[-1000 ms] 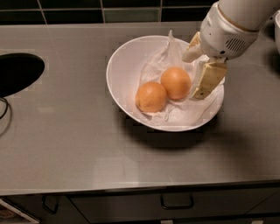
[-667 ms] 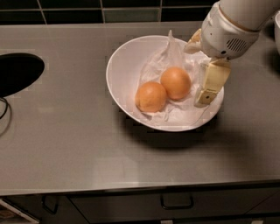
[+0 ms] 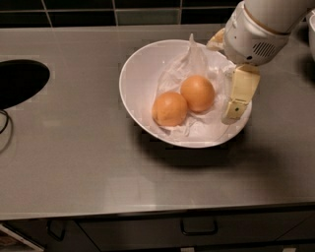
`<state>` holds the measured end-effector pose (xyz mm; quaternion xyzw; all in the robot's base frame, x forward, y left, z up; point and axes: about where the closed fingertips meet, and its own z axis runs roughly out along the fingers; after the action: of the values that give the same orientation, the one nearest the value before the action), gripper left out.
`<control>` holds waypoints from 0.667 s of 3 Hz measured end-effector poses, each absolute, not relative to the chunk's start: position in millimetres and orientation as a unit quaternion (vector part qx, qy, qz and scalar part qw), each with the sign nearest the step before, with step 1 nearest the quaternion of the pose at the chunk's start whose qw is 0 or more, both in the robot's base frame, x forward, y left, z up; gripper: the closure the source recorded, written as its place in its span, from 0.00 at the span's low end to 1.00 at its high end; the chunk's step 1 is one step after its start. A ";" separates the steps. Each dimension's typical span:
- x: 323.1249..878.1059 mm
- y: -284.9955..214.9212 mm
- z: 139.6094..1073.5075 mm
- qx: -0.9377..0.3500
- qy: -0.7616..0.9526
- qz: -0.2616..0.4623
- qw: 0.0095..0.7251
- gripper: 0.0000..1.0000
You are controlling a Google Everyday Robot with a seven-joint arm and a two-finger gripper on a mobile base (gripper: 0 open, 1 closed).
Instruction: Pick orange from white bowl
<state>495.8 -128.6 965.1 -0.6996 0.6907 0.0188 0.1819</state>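
Hand (image 3: 222, 78) waits at the bowl's edge

Closest is the drawer handle (image 3: 199, 227), then the grey desk (image 3: 74, 167). On the desk sits the white bowl (image 3: 140, 74). Inside it, on a crinkly clear bag (image 3: 197, 59), lie two oranges that touch. The orange (image 3: 198, 93) on the right is nearer the hand. The other orange (image 3: 169, 109) lies to its left. The hand is over the right side of the bowl, spread wide and holding nothing. One finger (image 3: 238, 93) hangs by the right rim, beside the orange but not touching it. Dark tiles (image 3: 147, 15) are at the back.

This looks like the reaching step. Next, the hand must move left so the orange sits between its fingers, then close. The bag may get in the way. Since a second ago, the hand has opened wider. The oranges have not moved.
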 end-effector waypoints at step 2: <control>525.9 -101.0 969.8 -0.782 0.598 0.053 0.171 0.00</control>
<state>525.9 -101.0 969.8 -0.7815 0.5977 0.0528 0.1709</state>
